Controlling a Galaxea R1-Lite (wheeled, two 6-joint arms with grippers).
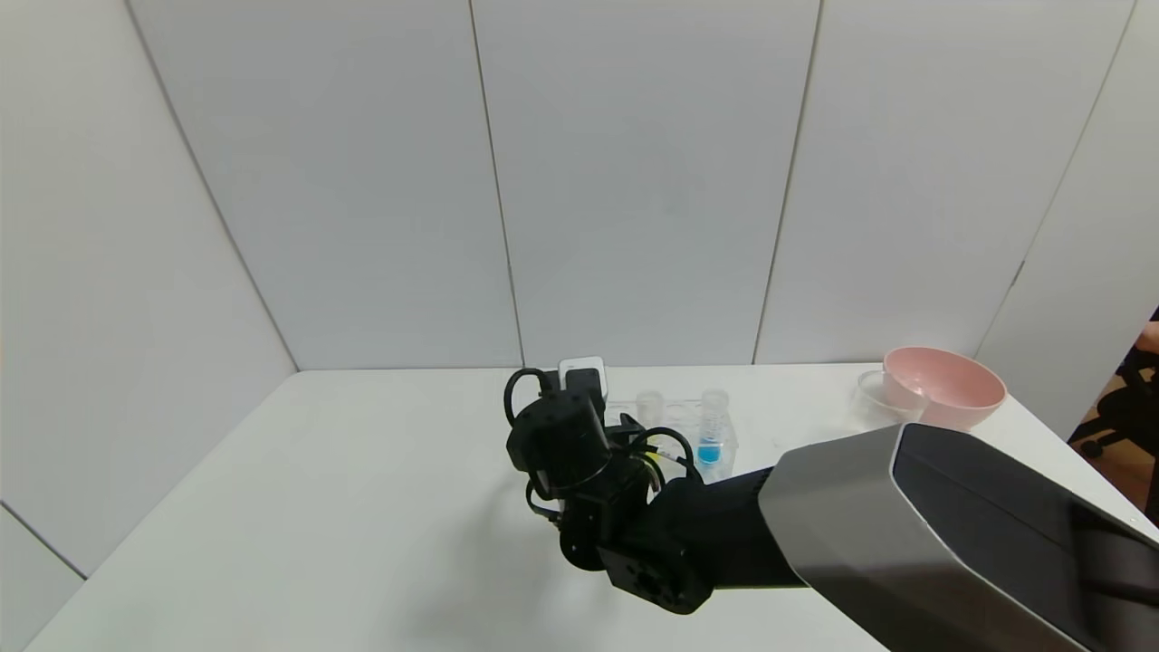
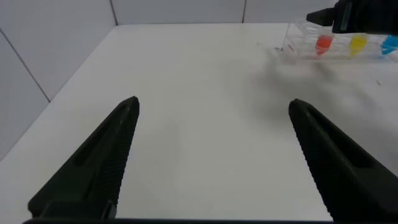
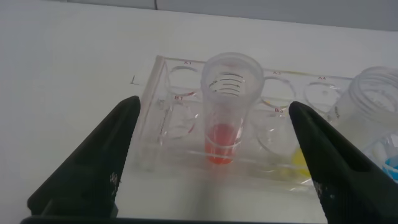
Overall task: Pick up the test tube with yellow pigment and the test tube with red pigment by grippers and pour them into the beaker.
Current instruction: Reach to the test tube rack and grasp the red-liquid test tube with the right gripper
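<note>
White table (image 1: pixel 362 507) carries a pink round bowl (image 1: pixel 946 385) at its far right, with the clear lipped beaker (image 1: pixel 874 398) touching it. Clear plastic tube rack (image 3: pixel 186 134) holds the red-pigment test tube (image 3: pixel 227 109) and yellow-pigment test tube (image 2: pixel 358 42), both upright. Black right gripper (image 3: pixel 214 168) open, fingers either side of the red tube. Black left gripper (image 2: pixel 214 155) open over bare table.

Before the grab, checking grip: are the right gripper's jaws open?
Open: the right gripper has fingers spread either side of the test tube with red pigment.
</note>
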